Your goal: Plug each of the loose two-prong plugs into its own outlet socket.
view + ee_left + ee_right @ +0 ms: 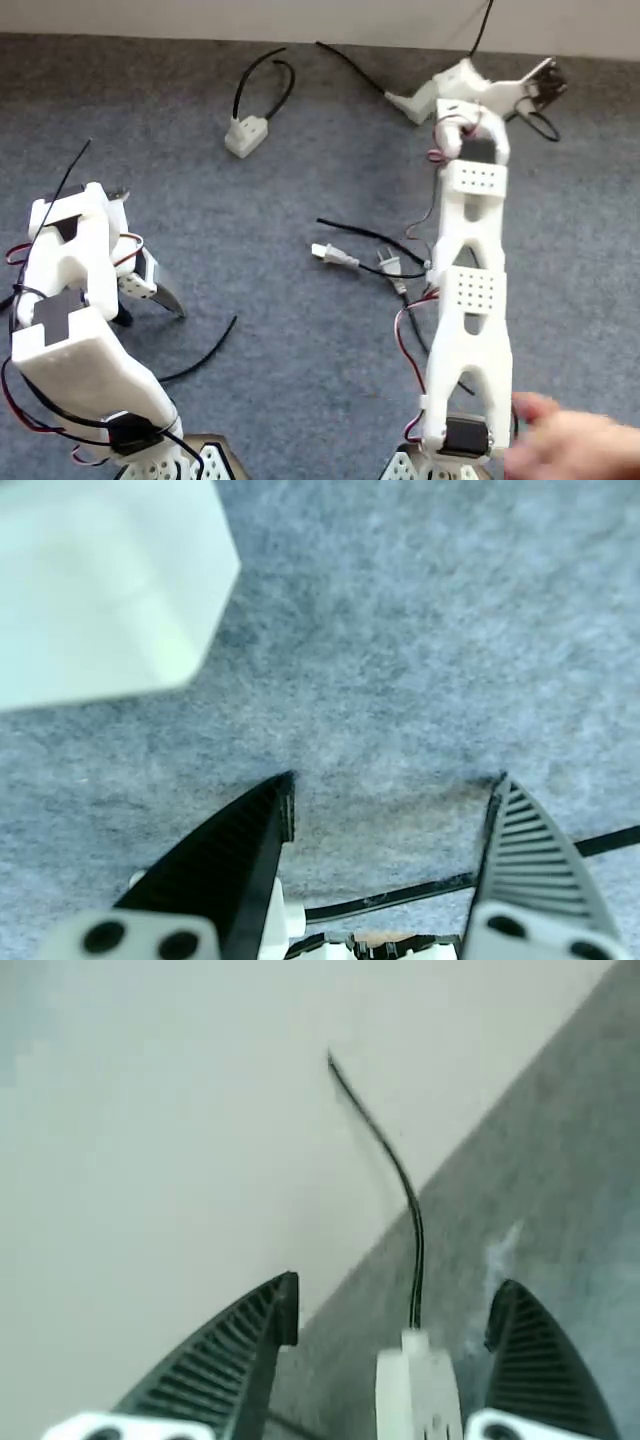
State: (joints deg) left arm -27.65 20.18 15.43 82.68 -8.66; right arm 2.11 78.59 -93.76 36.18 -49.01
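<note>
We are observing both claws spread wide: left gripper over carpet, right gripper straddling an outlet socket, unclamped.

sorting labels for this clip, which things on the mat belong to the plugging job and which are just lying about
Job:
white plug
second plug beside it
outlet socket with a looped cord
another outlet socket, inside the open right gripper

Lying about:
loose black wire near the left arm
grey mat
</note>
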